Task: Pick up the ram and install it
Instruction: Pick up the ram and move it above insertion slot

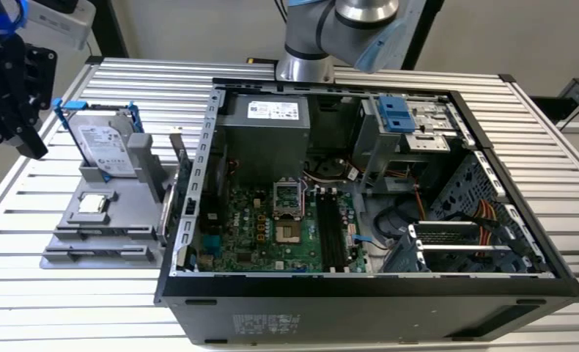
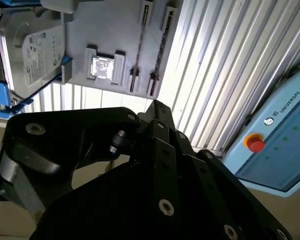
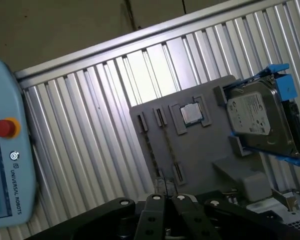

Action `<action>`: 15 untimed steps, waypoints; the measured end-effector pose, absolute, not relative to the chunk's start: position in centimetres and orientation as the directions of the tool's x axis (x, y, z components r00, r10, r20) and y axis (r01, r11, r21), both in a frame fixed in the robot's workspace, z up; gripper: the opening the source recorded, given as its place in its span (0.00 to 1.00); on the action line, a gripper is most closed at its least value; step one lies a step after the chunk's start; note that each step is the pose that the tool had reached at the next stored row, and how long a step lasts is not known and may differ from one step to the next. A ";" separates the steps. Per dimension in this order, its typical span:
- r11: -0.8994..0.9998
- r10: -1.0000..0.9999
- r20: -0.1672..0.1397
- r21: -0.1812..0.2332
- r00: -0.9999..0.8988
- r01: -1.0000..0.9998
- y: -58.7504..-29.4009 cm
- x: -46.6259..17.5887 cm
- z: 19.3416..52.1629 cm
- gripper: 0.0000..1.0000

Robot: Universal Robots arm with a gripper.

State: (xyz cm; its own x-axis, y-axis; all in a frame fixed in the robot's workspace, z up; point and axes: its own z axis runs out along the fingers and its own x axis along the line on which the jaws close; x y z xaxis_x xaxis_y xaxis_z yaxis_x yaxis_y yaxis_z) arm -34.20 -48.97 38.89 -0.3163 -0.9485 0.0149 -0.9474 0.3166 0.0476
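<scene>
At the upper left of the exterior view my black gripper [image 1: 23,128] hangs near a corner of the ribbed metal table [image 1: 75,312]. It is clenched. Just right of it and lower in the frame sits a grey holder tray [image 1: 69,257]. It carries an upright hard drive [image 1: 105,143] in a blue frame and a small square processor chip [image 1: 93,204] below that. At lower left is what looks like the ram [image 1: 108,229], a thin stick on edge in the slot nearer the chip, well apart from the gripper. In the first wrist view the ram [image 3: 168,145] is a thin line beside the chip. An open computer case [image 1: 368,312] with a green motherboard [image 1: 260,238] takes the centre and right.
</scene>
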 end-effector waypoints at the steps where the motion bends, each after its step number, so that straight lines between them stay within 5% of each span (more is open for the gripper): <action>1: 0.308 -0.951 0.015 0.048 -0.308 -0.950 -49.0 -34.2 38.9 0.00; 15: 0.184 -0.983 0.015 0.048 -0.184 -0.982 -48.9 -34.2 38.9 0.00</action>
